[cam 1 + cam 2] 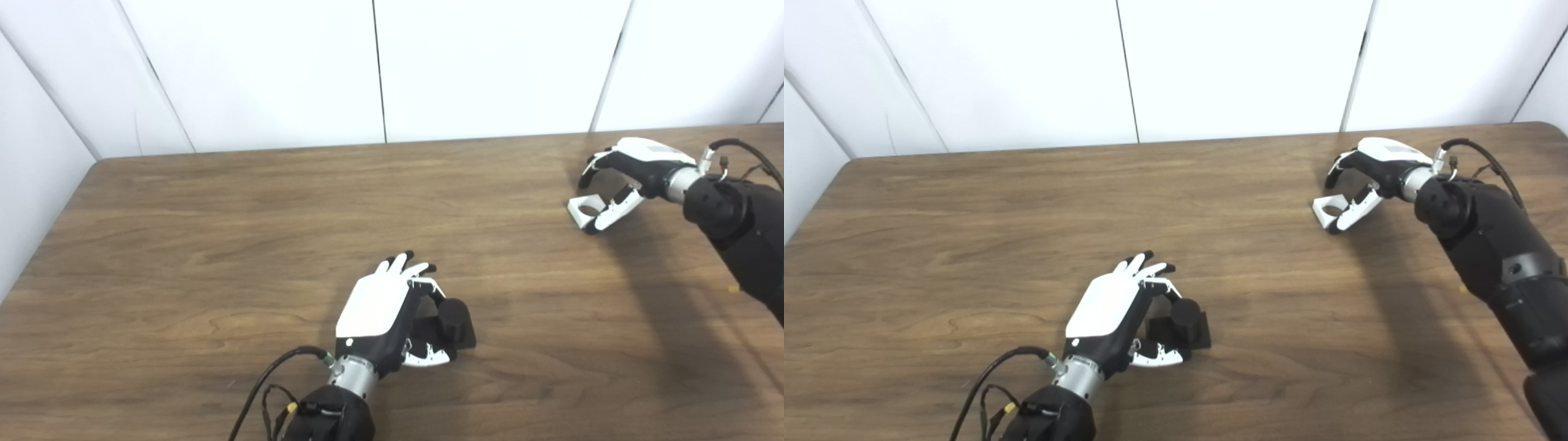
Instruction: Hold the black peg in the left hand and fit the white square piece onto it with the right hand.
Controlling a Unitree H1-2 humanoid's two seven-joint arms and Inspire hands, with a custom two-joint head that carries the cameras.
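Observation:
The black peg (456, 320), a short cylinder on a square black base, stands on the wooden table (245, 233) near the front middle. My left hand (376, 312) lies just left of it, palm toward the peg. Its fingers stretch past the peg's far side and its thumb (429, 358) lies along the near side of the base, with no firm grip showing. The white square piece (585, 210), with a round hole, lies flat at the far right. My right hand (637, 165) arches over it, thumb against its right edge and fingers curled above it, apart from the piece.
White wall panels stand behind the table's far edge. Bare wood stretches between the two hands and across the left half. The table's rounded right corner (1546, 125) is close behind my right arm.

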